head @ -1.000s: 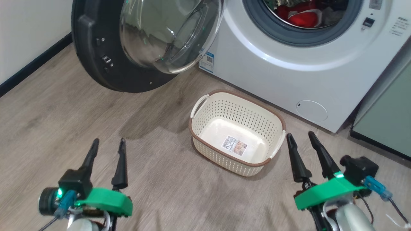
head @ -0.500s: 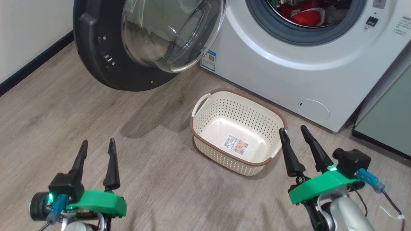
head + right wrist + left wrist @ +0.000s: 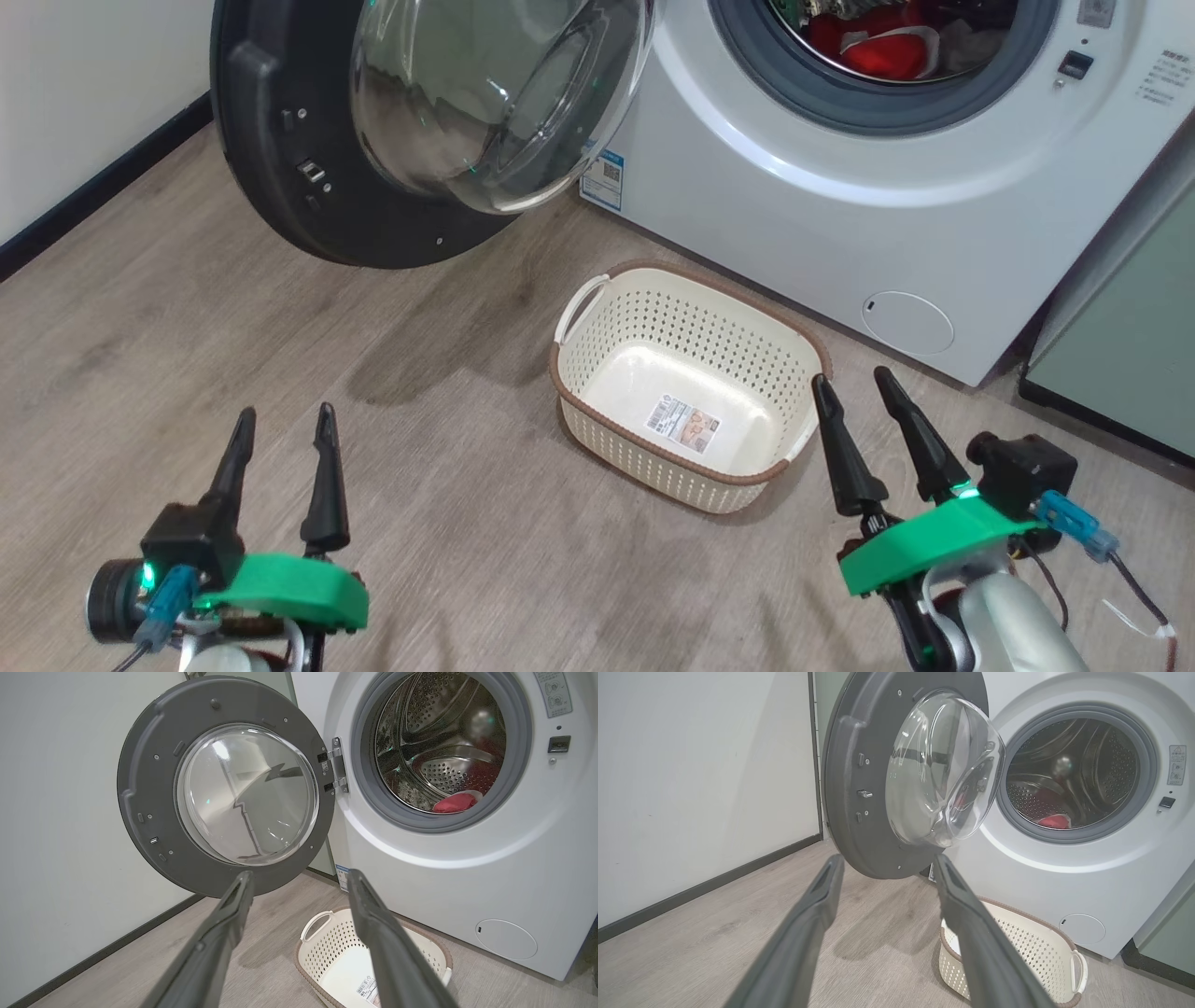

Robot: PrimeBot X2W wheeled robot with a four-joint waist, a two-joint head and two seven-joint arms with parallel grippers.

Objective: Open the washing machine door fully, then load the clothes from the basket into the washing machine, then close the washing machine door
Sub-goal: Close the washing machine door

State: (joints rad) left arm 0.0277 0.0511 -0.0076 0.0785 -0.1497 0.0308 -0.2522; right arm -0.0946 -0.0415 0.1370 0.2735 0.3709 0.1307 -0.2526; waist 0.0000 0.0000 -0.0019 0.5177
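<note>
A: Closest first. Down at the lower left?

B: The left gripper, over the wooden floor. Fingers spread wide, let loose, holding nothing.

A: And at the lower right?

B: The right gripper. Same way: fingers wide apart, holding nothing. One tip just beside the right end of the basket. Hard to tell if touching.

A: Inside the basket?

B: A bare cream bottom with a label stuck flat on it. Little holes all round the sides, a brown rim on top, a white handle at the end. Sitting on the floor in front of the washing machine, near but apart.

A: Farther back, on the left?

B: The washing machine door, swung wide open, hanging by the left side of the round opening. Black rim, clear glass bowl bulging out. Up off the floor, to the left of the basket.

A: And in the machine?

B: The clothes, lying low in the shiny drum: a red one with a bit of white on it. A grey rubber ring all round the opening.

A: Anything else back there?

B: A blue sticker at the machine's lower left corner. A small round white panel low on its right. A pale green cabinet just to the right. A white wall far to the left.
</note>
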